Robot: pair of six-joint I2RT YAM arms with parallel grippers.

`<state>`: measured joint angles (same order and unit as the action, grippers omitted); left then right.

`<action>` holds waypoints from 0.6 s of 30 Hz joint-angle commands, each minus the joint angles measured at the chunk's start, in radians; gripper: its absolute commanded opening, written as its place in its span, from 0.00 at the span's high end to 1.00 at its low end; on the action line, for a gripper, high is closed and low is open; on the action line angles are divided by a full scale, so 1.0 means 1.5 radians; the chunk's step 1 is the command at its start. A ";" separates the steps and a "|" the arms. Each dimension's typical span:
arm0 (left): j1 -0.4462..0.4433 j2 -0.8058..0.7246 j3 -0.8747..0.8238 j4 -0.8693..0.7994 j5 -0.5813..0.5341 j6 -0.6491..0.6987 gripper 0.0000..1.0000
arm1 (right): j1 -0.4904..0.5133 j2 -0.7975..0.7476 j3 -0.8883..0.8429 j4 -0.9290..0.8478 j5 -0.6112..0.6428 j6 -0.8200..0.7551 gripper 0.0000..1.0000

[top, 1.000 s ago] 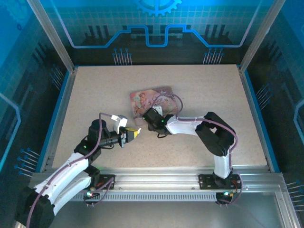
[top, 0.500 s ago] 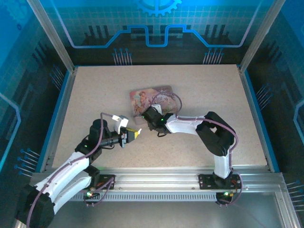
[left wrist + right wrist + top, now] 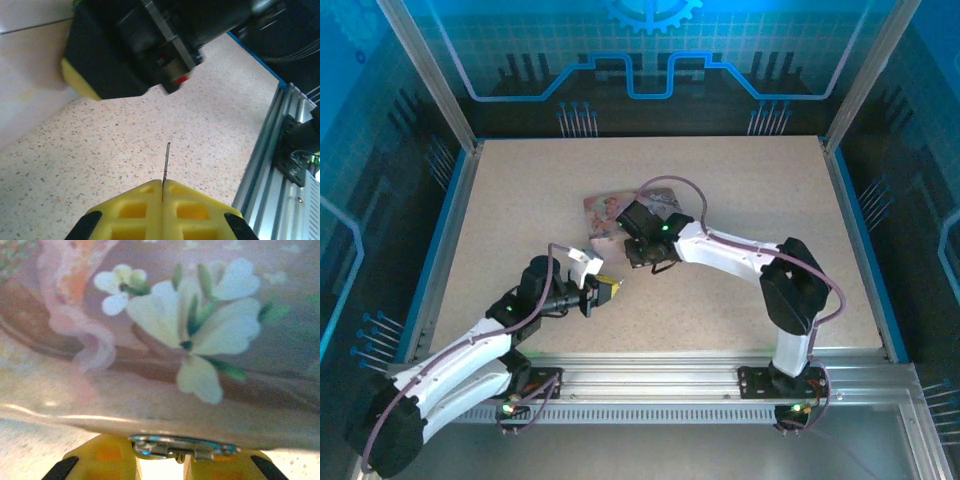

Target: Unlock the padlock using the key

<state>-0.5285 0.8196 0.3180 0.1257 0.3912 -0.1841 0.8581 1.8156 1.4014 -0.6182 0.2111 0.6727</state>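
The left claw (image 3: 162, 182) is shut tight. Its two yellow fingers (image 3: 135, 200) press flat against each other, with no gap between them. The key (image 3: 166, 160) is pinched between them. It is a thin dark bit of metal that sticks straight out past the fingertips. Nothing is touching the key's tip. Under it is the speckled counter (image 3: 100, 150).

From above, the left claw sits near the middle of the counter, close to the near edge. It points toward the right arm. The pink tin (image 3: 605, 207) lies a little farther back, and the end of the right arm covers part of it.

The right claw (image 3: 160, 456) is right up against the tin, at its lower edge. The tin has white flowers and a pink ribbon painted on it. The right claw's yellow fingers (image 3: 102, 456) are close together, with a small gap between them. A small shiny metal piece (image 3: 180, 446) lies across the fingertips and touches the tin's edge. It looks silvery with a bit of blue. It is too blurry to tell if this is the padlock. I also cannot tell if the right claw is pinching it or only touching it.

In the left wrist view, the dark body of the right claw hangs above the key, a little apart from it.
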 commanded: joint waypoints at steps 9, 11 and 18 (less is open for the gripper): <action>-0.008 0.123 -0.050 0.245 -0.033 -0.065 1.00 | -0.062 -0.048 0.020 0.013 -0.234 0.070 1.00; -0.011 0.137 -0.053 0.278 -0.044 -0.064 1.00 | -0.069 -0.055 0.016 0.025 -0.254 0.081 1.00; -0.015 0.194 -0.048 0.370 -0.061 -0.072 1.00 | -0.091 -0.072 0.008 0.050 -0.302 0.110 1.00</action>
<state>-0.5446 1.0828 0.2497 0.5724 0.3180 -0.2718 0.7341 1.7706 1.4025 -0.6064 -0.1722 0.8124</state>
